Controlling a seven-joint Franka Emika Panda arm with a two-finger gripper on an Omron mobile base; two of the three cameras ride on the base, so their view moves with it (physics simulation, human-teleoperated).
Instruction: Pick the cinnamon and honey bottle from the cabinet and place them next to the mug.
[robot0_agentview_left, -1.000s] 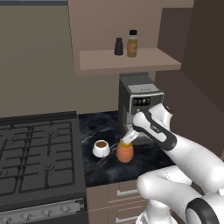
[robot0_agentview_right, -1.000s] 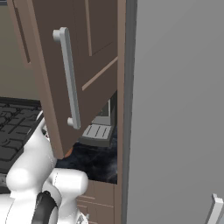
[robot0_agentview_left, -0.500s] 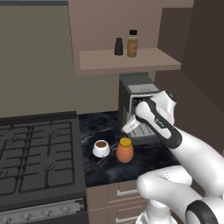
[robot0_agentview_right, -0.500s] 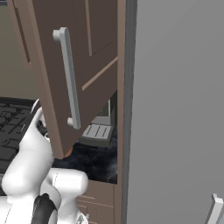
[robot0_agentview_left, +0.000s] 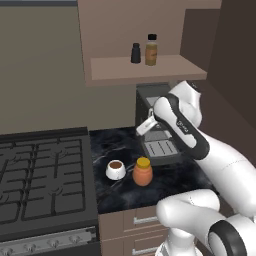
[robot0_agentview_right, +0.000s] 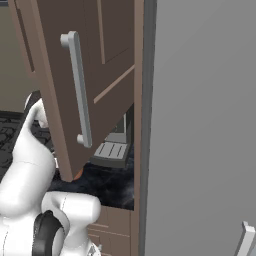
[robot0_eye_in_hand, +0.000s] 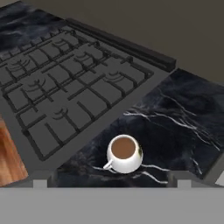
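The honey bottle, a squat orange jar with a yellow lid, stands upright on the dark marble counter just right of the white mug of brown liquid. My gripper hangs open and empty above and behind them, in front of the coffee machine. Looking along the hand, the mug lies below the wide-apart fingertips. The cinnamon, a slim amber bottle with a black cap, stands on the shelf board of the tan cabinet, well above the gripper.
A shorter all-black bottle stands left of the cinnamon. A grey coffee machine sits under the shelf. The stove lies left of the counter. The open cabinet door with its handle blocks much of the right base view.
My gripper has let go of the honey bottle and risen up and back from it toward the coffee machine. The jar stays beside the mug.
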